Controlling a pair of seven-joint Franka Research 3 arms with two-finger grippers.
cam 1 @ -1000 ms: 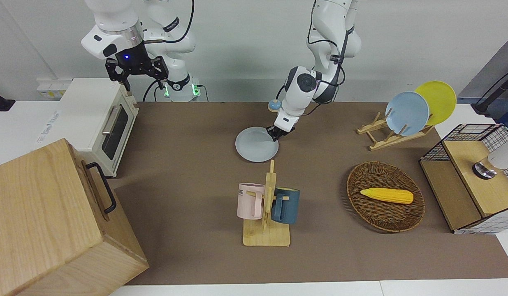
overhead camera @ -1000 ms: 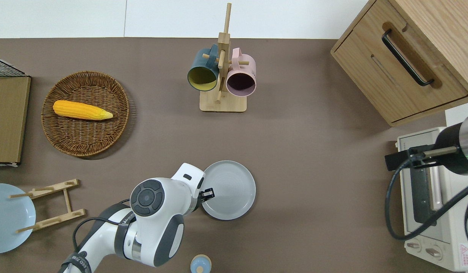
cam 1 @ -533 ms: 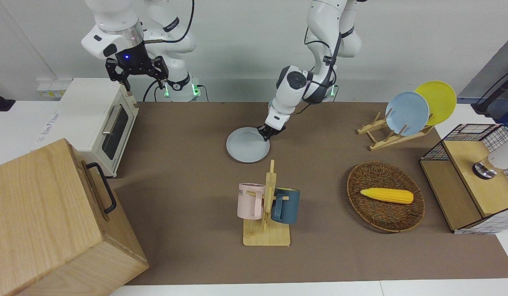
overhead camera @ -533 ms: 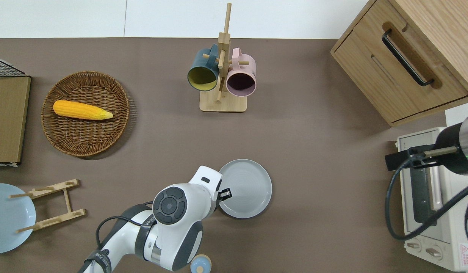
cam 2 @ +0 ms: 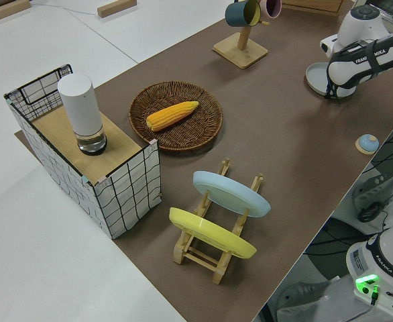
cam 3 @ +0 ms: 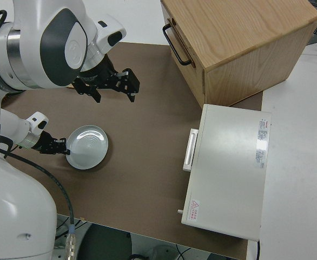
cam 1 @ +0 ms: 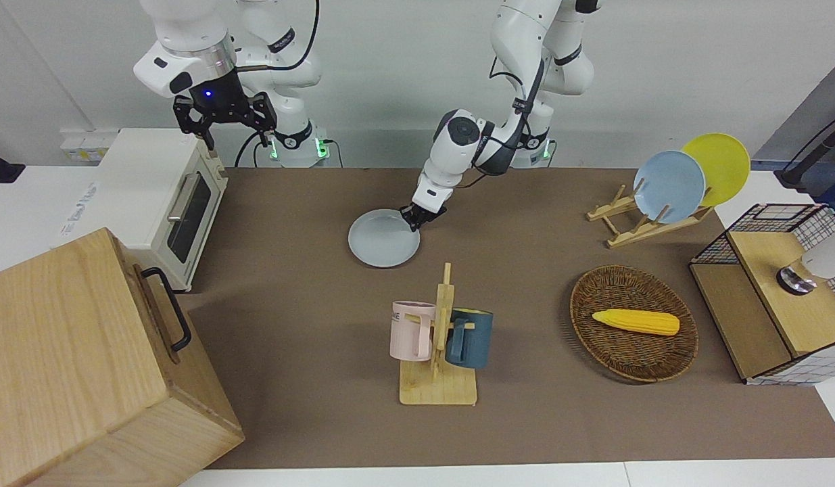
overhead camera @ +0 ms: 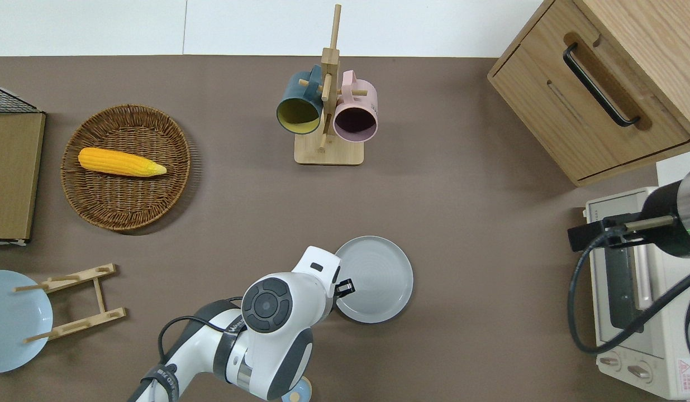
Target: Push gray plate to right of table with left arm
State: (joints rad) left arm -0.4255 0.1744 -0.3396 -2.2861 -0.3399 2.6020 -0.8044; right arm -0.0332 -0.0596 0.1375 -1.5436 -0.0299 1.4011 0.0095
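The gray plate (cam 1: 383, 239) lies flat on the brown table (cam 1: 309, 203), near the middle and nearer to the robots than the mug rack. It also shows in the overhead view (overhead camera: 378, 279), the left side view (cam 2: 317, 75) and the right side view (cam 3: 88, 147). My left gripper (cam 1: 417, 218) is down at table height and shut, against the plate's rim on the side toward the left arm's end; it also shows in the overhead view (overhead camera: 345, 288). My right gripper (cam 1: 234, 138) is open and parked.
A mug rack (cam 1: 441, 338) with a pink and a blue mug stands farther from the robots than the plate. A white toaster oven (cam 1: 167, 196) and a wooden cabinet (cam 1: 86, 365) fill the right arm's end. A corn basket (cam 1: 633, 325), a plate rack (cam 1: 667, 186) and a wire crate (cam 1: 775, 291) sit toward the left arm's end.
My left gripper has moved toward the right arm's end of the table, and the gray plate has slid that way with it. The right arm has not moved.
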